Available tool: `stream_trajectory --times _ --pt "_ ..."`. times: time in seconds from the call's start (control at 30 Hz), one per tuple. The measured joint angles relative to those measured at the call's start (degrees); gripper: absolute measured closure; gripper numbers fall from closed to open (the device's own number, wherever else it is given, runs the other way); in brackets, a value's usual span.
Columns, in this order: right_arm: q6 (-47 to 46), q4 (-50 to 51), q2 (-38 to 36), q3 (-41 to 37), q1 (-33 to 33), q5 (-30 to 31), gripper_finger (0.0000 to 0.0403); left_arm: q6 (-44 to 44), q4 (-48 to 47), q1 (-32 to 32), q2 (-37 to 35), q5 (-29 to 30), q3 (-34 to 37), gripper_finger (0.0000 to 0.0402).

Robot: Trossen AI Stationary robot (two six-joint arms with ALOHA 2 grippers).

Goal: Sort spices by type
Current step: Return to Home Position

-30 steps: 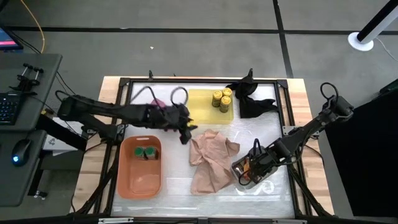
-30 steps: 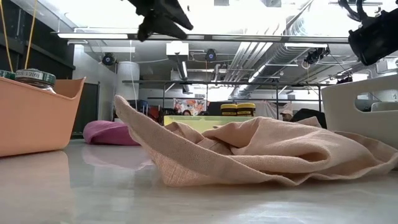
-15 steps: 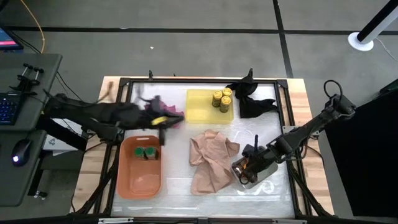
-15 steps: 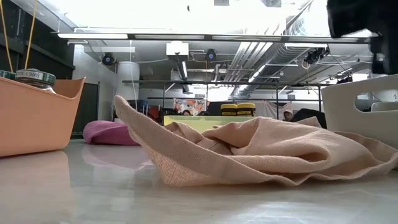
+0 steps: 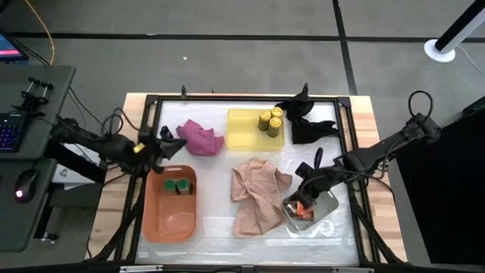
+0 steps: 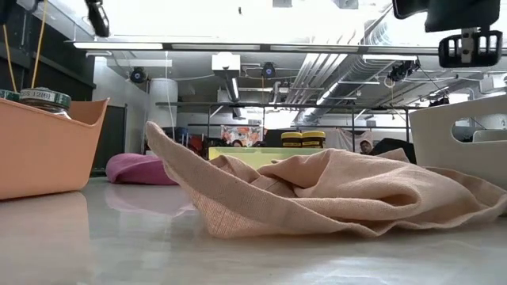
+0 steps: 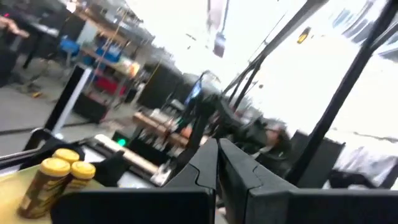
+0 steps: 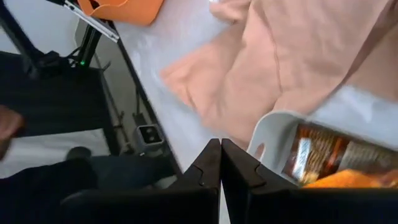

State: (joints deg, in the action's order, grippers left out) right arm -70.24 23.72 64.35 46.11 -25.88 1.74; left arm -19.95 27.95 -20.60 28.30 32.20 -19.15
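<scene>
Two small jars with green lids (image 5: 179,186) stand at the far end of the orange bin (image 5: 170,221) on the left of the desk (image 5: 216,171). In the low view one lid peeps over the bin wall with lettering round its rim, too small to read, and the other is cut off by the picture's edge. A cluster of jars with yellow lids (image 5: 269,121) stands in the yellow tray (image 5: 244,129) at the back; their brown labels show in the left wrist view but cannot be read. The orange-red and brown packets (image 8: 329,158) lie in the grey bin (image 5: 327,206) at the front right. Their print is blurred, and the bin wall hides part of them. The left end effector (image 7: 217,148) hangs near the desk's left edge, just beyond the orange bin and beside the pink cloth (image 5: 201,139), with its fingers pressed together on nothing. The right end effector (image 8: 220,146) hangs over the grey bin's edge next to the tan cloth (image 5: 258,196), its fingers likewise together and empty. A black cloth (image 5: 311,123) lies at the back right, beside the yellow tray.
</scene>
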Motion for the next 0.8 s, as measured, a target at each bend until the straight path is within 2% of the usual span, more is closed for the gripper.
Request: stream_trajectory --times 0.13,0.3,0.37,0.47,0.6,0.8 --pt "-4.56 -0.4 -0.06 0.0 1.36 -3.28 0.0403 1.52 1.38 -0.89 -7.92 0.0 5.4 0.0401" --pt "-4.5 -4.69 -0.06 0.0 1.54 -1.73 0.0403 3.67 -0.13 -0.88 -15.18 0.19 8.47 0.0401" --pt "-4.5 -5.83 -0.06 0.0 1.52 -1.21 0.0403 5.32 -0.36 -0.69 -16.98 1.95 9.2 0.0401" --pt "-4.84 -6.54 -0.06 0.0 1.52 -0.69 0.0403 8.26 -0.97 0.53 -18.55 4.11 9.26 0.0401" --pt "-4.83 -7.76 -0.06 0.0 1.5 -0.77 0.0403 9.6 -1.19 3.79 -18.87 3.89 9.26 0.0401" --pt "-4.78 -7.93 -0.06 0.0 1.5 -0.85 0.0403 7.77 -6.72 12.36 -18.84 -3.0 9.26 0.0401"
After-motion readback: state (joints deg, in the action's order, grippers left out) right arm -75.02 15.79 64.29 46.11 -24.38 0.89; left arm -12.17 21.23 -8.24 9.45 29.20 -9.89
